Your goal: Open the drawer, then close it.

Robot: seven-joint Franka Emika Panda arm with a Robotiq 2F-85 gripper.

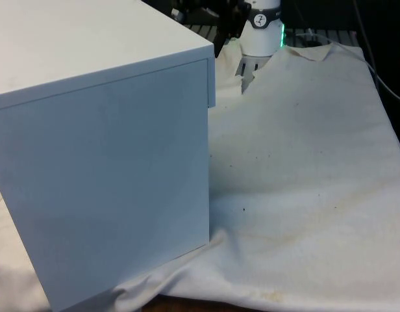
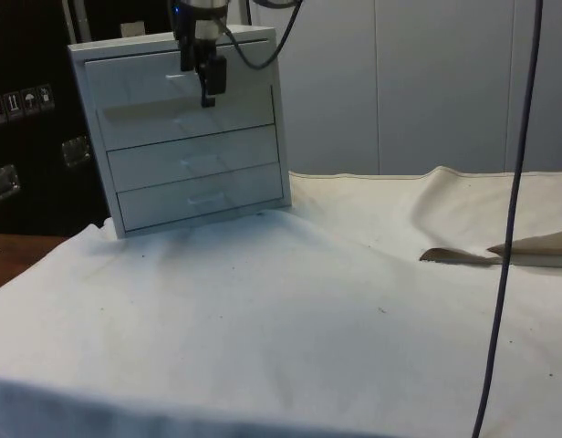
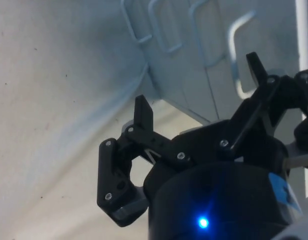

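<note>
End effector [image 3: 199, 85] wide open, empty, by top drawer [image 2: 185, 80] handle [image 3: 239, 55].

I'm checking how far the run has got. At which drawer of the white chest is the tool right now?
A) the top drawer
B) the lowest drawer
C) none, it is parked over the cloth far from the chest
A: in the side view the tool hangs in front of the top drawer of the white chest, by its handle, well above the lowest drawer.
</note>
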